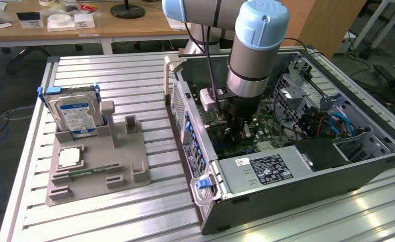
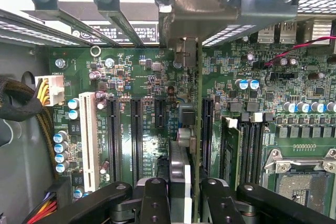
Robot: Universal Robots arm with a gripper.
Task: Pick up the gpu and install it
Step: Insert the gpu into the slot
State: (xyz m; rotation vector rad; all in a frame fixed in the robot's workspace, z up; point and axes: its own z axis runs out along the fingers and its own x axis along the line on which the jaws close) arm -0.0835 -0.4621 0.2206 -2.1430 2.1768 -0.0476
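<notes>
The gpu [image 2: 195, 129] appears edge-on in the wrist view as a thin card standing upright over the green motherboard [image 2: 147, 82]. Its metal bracket [image 2: 210, 9] sits up at the case's rear slot openings. My gripper [image 2: 185, 195] is shut on the card, one black finger [image 2: 155, 200] on each side of it. The card's lower edge runs right beside a long black slot [image 2: 207, 129]; whether it is seated I cannot tell. In the exterior view my gripper [image 1: 241, 128] reaches straight down into the open computer case [image 1: 358, 166], low over the board.
Black slots [image 2: 113, 129] and a white slot [image 2: 88, 140] lie beside the card. On the metal table, a grey fixture [image 1: 96, 161] at the exterior view's left holds a silver hard drive [image 1: 76, 113] and a chip [image 1: 68, 158]. A power supply [image 1: 265, 169] fills the case's near end.
</notes>
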